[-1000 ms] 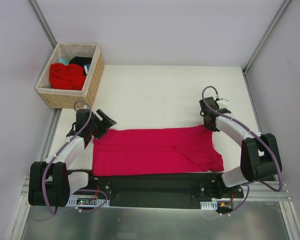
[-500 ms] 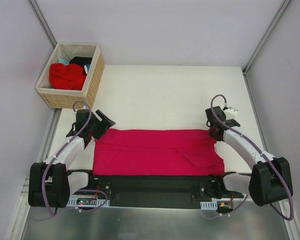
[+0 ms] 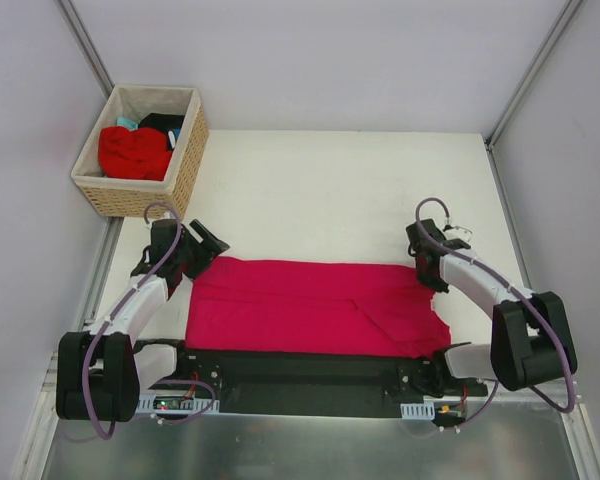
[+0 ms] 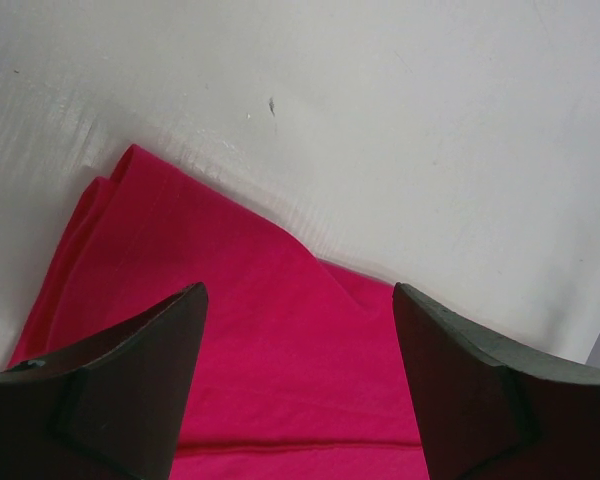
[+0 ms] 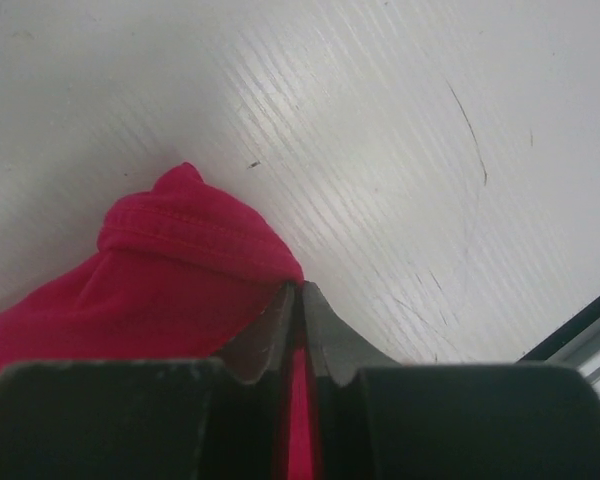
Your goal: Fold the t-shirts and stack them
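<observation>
A crimson-pink t-shirt (image 3: pixel 310 305) lies folded into a long band across the near side of the white table (image 3: pixel 330 190). My left gripper (image 3: pixel 202 245) hovers open over its far left corner (image 4: pixel 180 260), with nothing between its fingers (image 4: pixel 130 380). At the band's far right corner my right gripper (image 3: pixel 425 262) is shut on the crimson-pink t-shirt, a hemmed edge (image 5: pixel 195 235) bunched just ahead of its closed tips (image 5: pixel 298 290). A bright red t-shirt (image 3: pixel 133 152) lies in the basket with black and teal cloth (image 3: pixel 165 125) behind it.
The woven wicker basket (image 3: pixel 185 170) stands at the table's far left corner. A black mounting rail (image 3: pixel 310 370) runs along the near edge between the arm bases. Metal frame posts (image 3: pixel 530 70) rise at the back corners.
The right gripper carried the shirt's corner outward to the right and back toward the near side, flattening the raised fold into a straight far edge. The left arm barely moved.
</observation>
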